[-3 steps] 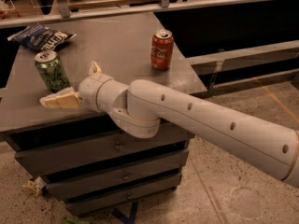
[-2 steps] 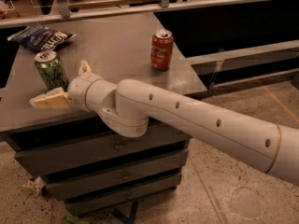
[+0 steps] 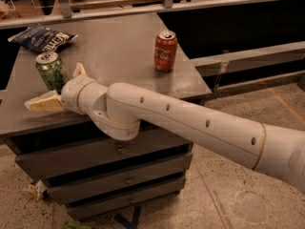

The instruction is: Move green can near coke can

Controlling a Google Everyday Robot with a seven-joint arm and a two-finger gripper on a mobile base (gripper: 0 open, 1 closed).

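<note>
gripper [image 3: 61,86] sits spread just beside green can [image 3: 49,70]; best to centre can between fingers [image 3: 44,102] before closing, then carry toward coke can [image 3: 165,50].

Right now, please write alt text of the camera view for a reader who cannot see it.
A white robot arm reaches over a dark table, its hand open at the green can near the front edge. The coke can stands upright farther back to the right, apart from it, and a blue chip bag lies at the back left corner.
</note>
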